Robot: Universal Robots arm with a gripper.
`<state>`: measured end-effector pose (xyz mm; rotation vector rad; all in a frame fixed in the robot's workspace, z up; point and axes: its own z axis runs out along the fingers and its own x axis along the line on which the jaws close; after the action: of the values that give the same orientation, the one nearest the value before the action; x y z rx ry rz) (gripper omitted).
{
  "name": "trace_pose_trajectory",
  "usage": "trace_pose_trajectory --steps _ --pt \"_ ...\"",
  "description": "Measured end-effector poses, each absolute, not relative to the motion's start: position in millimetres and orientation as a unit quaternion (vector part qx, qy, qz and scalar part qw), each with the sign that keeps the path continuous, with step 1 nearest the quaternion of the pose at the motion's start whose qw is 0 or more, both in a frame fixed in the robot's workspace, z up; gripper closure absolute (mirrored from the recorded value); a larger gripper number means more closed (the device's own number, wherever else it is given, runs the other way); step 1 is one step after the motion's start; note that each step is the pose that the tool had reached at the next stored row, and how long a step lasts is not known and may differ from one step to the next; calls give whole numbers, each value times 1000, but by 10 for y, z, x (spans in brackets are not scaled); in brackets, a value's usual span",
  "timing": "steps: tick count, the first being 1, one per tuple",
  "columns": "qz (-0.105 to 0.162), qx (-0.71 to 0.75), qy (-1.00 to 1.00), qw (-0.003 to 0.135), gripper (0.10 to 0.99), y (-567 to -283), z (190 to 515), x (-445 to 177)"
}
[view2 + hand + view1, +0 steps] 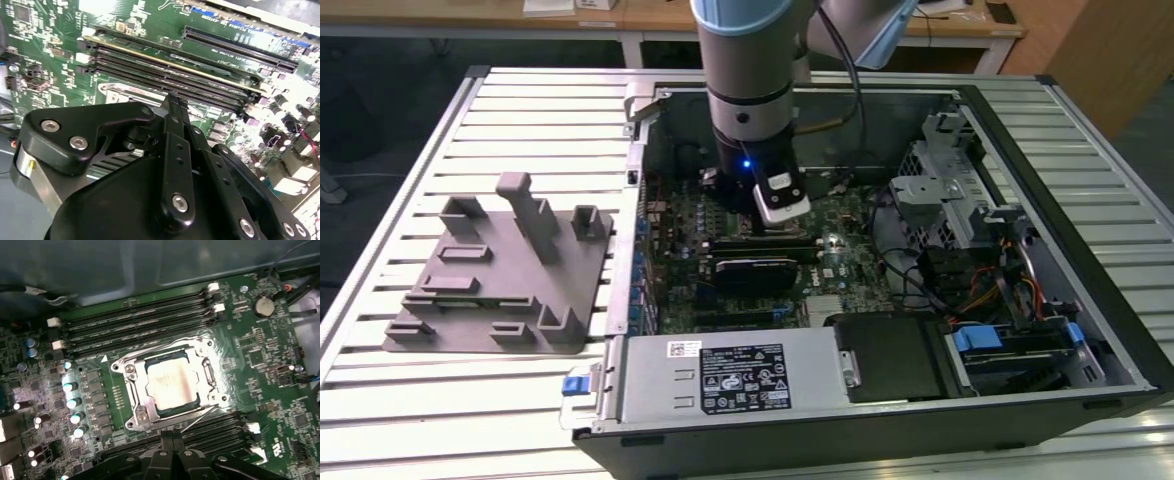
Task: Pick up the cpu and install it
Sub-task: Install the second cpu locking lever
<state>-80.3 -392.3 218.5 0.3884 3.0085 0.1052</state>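
Currently on record: 1 arm, 1 open computer case (1118,330) across the centre and right of the exterior view.

Gripper (762,232): hangs low over the motherboard (847,268) at frame centre. Fingers (165,456) pressed together, pinching nothing, as seen in the first wrist view.

Cpu (170,385): lies flat and square inside the socket frame (131,385), silvery top up, near the fingertips but apart from them.

Grey fixture (494,270): stands on the slatted table (400,400) at the exterior view's left, well apart from the gripper.

Step in hand, by judgement: install, late stage, with the placing apparently done. Any further move calls for staying clear of the chip, with no sideways nudge against it.
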Motion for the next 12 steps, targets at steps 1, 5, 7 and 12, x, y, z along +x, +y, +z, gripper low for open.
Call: trace_pose_trajectory --steps 1,5,7,12 --pt "36 126 990 53 980 -3927 2178 -812" --pt "41 121 990 52 980 -3949 2147 -839" --pt "44 119 991 52 980 -3959 2131 -849" --pt "50 114 991 51 980 -3988 2091 -878"
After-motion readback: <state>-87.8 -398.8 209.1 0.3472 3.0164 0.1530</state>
